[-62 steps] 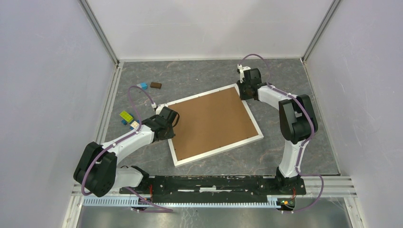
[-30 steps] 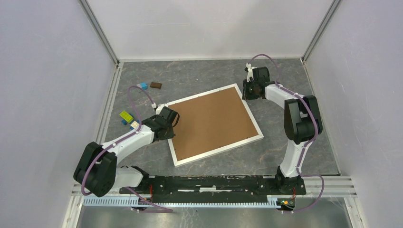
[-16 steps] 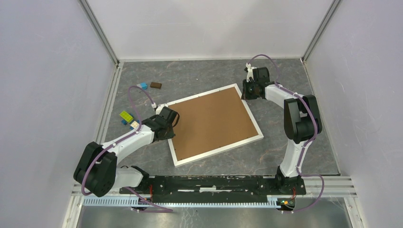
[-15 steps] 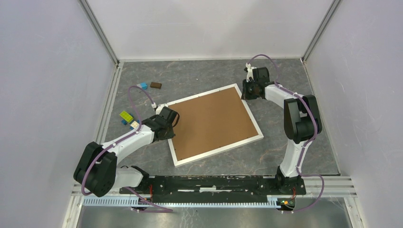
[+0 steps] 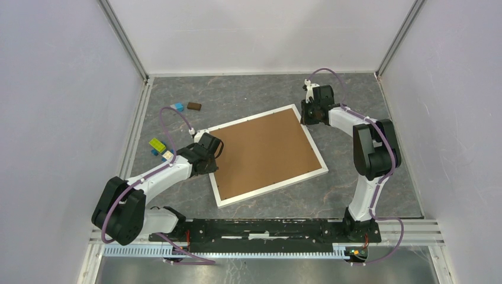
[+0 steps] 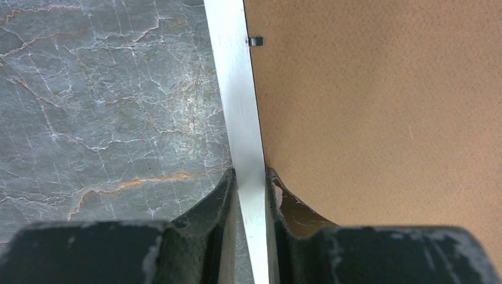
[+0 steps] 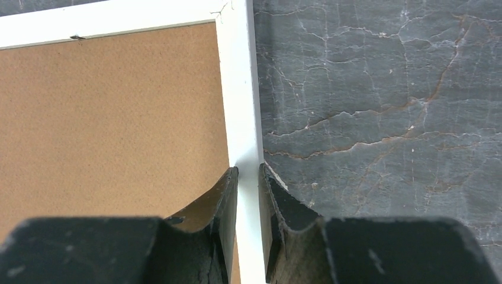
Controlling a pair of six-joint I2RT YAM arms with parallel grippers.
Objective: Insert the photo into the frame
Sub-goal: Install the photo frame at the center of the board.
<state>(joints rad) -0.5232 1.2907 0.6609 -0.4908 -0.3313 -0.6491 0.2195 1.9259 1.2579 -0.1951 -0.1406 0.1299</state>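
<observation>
The white frame lies flat on the table with the brown backing board filling it. The photo is hidden. My left gripper is shut on the frame's left rail; in the left wrist view the white rail runs between the jaws, with the board to its right. My right gripper is shut on the frame's right rail near the far corner; in the right wrist view the rail is pinched, with the board to its left.
Small bricks lie at the left: a yellow-green one, a blue one and a brown one. White walls enclose the grey marbled table on three sides.
My right wrist has shifted slightly to the right at the frame's far right corner, then barely moved. The frame and my left arm have stayed put.
</observation>
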